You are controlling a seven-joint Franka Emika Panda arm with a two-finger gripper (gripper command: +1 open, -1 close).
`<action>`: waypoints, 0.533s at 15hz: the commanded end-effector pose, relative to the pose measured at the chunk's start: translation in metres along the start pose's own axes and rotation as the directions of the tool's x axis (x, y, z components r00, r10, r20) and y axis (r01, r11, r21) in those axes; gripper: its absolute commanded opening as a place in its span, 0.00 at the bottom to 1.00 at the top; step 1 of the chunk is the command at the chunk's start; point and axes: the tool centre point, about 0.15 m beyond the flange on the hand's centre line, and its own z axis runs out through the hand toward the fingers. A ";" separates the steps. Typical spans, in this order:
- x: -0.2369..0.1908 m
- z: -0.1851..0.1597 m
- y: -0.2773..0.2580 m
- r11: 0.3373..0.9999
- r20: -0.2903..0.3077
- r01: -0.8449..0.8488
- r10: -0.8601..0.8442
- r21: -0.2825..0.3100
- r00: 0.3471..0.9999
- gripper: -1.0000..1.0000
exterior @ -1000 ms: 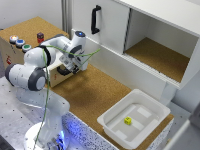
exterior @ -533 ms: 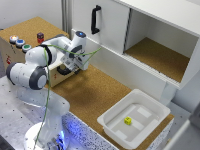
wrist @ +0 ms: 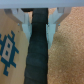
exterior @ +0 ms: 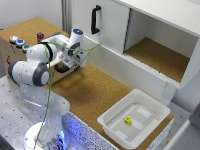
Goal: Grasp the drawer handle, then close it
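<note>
arm: white Franka arm [exterior: 37,72] w/ green cable along it, bent low over the cork-topped table [exterior: 95,92], wrist pointing at the small unit at the exterior view's left.
gripper: gripper [exterior: 66,64] is down at the pale light-wood drawer front [exterior: 62,70]; in wrist view the two pale fingers [wrist: 23,21] stand apart, one each side of the bar, gripper centre [wrist: 38,22]. Pads press the bar.
handle: short black bar drawer handle [wrist: 38,55] runs dark down the middle of the wrist view, between the fingers; in exterior view much of it shows, just left of the gripper.
drawer: pale wood front w/ a blue printed mark [wrist: 7,47] on it beside the handle; how far it sticks out: can't tell.
nearby: coloured round buttons [exterior: 19,43] on the low box top, just beside the arm.
cabinet: large white cabinet [exterior: 107,32] behind, w/ long upright black door handle [exterior: 95,19]; open cork-lined shelf [exterior: 157,57] to exterior view's right.
bin: white plastic tray [exterior: 117,122] near table's front edge, well apart from gripper; small yellow cube [exterior: 128,120] inside it.
in the way: arm's own wrist partly blocks the exterior look at the grasp.
</note>
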 end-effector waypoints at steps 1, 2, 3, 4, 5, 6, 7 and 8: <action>0.051 0.040 -0.044 0.999 0.025 0.028 -0.029 0.023 0.999 0.00; 0.051 0.043 -0.049 0.999 0.023 0.031 -0.032 0.033 0.999 0.00; 0.051 0.044 -0.053 0.999 0.017 0.030 -0.031 0.035 0.999 0.00; 0.050 0.045 -0.057 0.999 0.010 0.029 -0.029 0.037 1.000 0.00; 0.051 0.046 -0.058 0.999 0.007 0.027 -0.027 0.036 1.000 0.00; 0.051 0.048 -0.062 0.999 0.001 0.024 -0.024 0.043 1.000 0.00; 0.051 0.050 -0.065 0.998 -0.001 0.023 -0.023 0.053 1.000 0.00; 0.052 0.054 -0.070 0.997 -0.004 0.024 -0.023 0.068 1.000 0.00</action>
